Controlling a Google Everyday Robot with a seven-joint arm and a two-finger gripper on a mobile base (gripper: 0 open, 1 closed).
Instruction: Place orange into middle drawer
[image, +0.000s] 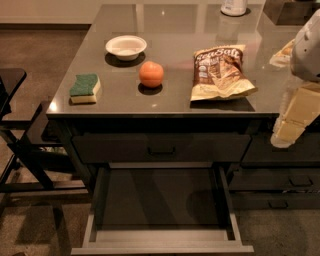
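Note:
The orange is a small round orange-red fruit resting on the grey countertop, near the front and a little left of centre. The middle drawer is pulled out wide open below the counter, and its dark floor holds nothing. My gripper hangs at the right edge of the view, in front of the counter's right end. It is well to the right of the orange and past the drawer's right side. It holds nothing that I can see.
A white bowl sits behind the orange, a green sponge at the front left, a chip bag to the right. The top drawer is closed. Narrower drawers stand at right. A dark chair stands left.

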